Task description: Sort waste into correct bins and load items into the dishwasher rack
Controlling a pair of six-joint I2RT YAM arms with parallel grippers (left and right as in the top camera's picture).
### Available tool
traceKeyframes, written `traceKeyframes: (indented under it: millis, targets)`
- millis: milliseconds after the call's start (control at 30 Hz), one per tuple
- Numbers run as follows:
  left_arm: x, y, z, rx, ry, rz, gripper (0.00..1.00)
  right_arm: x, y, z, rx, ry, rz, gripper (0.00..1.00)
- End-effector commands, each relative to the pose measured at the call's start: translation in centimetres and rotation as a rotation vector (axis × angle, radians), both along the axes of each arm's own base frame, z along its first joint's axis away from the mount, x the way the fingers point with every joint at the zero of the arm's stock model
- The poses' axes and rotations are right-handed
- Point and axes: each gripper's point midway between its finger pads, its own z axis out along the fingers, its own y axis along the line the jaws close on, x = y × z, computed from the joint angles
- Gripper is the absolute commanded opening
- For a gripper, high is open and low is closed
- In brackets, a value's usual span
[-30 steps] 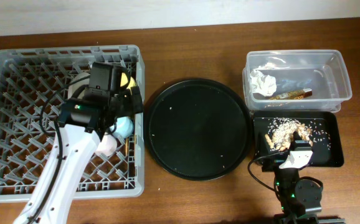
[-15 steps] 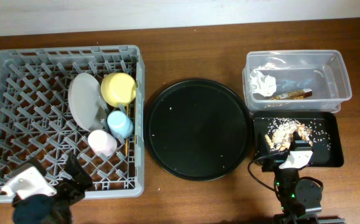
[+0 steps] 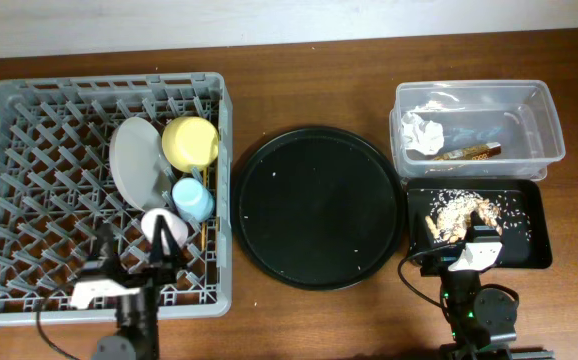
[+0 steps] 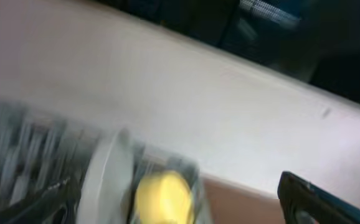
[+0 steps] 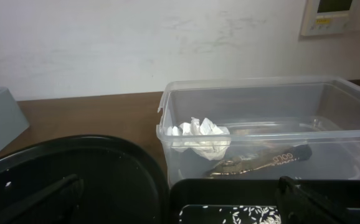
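Left gripper (image 3: pixel 131 245) spread, empty, over dishwasher rack (image 3: pixel 29 150) near edge (wrist view blurred). Right gripper (image 5: pixel 180 183) spread, empty, at near edge of black tray (image 3: pixel 531 255).

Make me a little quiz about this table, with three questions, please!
1. True or false: the yellow bowl sits inside the grey rack.
2. Count: how many small cups are in the grey rack?
3. Pick one: where is the crumpled tissue? A) in the grey rack, B) in the clear tub, C) in the yellow bowl.

Key: 1 true. 2 two, the pink cup and the light-blue cup. 3 B.
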Motion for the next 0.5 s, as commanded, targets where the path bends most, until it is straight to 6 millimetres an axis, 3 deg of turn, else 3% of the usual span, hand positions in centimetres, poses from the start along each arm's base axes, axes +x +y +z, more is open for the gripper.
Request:
traceKeyframes:
  millis: [0, 67, 200, 367, 467]
  targets:
    - [0.5, 0.6, -5.1, 0.001, 0.201, 0.037, 0.99, 0.0, -0.1, -0.3, 0.0, 0.007, -0.005, 0.99]
    - [0.5, 0.5, -7.3, 0.064, 0.293, 0.038, 0.99, 0.0, -0.1, -0.3, 0.0, 0.007, -0.005, 0.99]
    - [0.5, 0.1, -7.3, 0.106, 0.295, 0.025, 0.99, 0.0, -0.1, -0.3, 0.0, 0.007, -0.005, 0.99]
    - [0.5, -1.3, -7.4, 0.35, 0.301, -0.035, 0.99, 0.0, -0.1, -0.3, 0.0, 0.007, -0.005, 0.99]
    - [0.5, -1.3, -7.4, 0.35, 0.301, -0.033, 0.99, 0.0, -0.1, -0.3, 0.0, 0.007, -0.005, 0.99]
